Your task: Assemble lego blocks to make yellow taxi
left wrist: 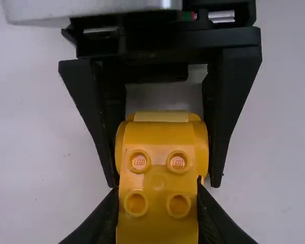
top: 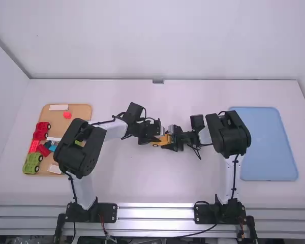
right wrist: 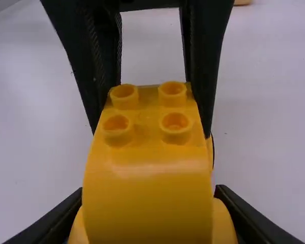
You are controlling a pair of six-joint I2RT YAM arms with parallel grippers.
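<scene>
Fingers of your left gripper (left wrist: 157, 189) are clamped on one end of the yellow car (right wrist: 150, 162), and those of your right gripper (right wrist: 150, 190) grasp the other end, so the piece sits squarely between the two. Four bare studs face up at the left fingers' end; the smooth hump lies by the right fingers. Watch the double hold: if the arms pull or twist against each other, you could wrench the car apart or roll it out of one grip. Opening both together could drop it, and I can't tell whether it touches the table beneath. With the tips so near each other, a small push inward might knock them together. Under the fingers spreads the white table (top: 152, 188). Well beyond the left fingers' side is a wooden tray (top: 84, 112) holding a red car (top: 41, 130), a green car (top: 32, 162), white blocks (top: 58, 107) and a red round piece (top: 67, 115). Well out past the right fingers lies a blue mat (top: 264, 142). Farther away than both sets of fingers, a pale wall (top: 157, 40) rises behind the table, while metal rails (top: 157, 213) run along its near edge, by the arm bases.
</scene>
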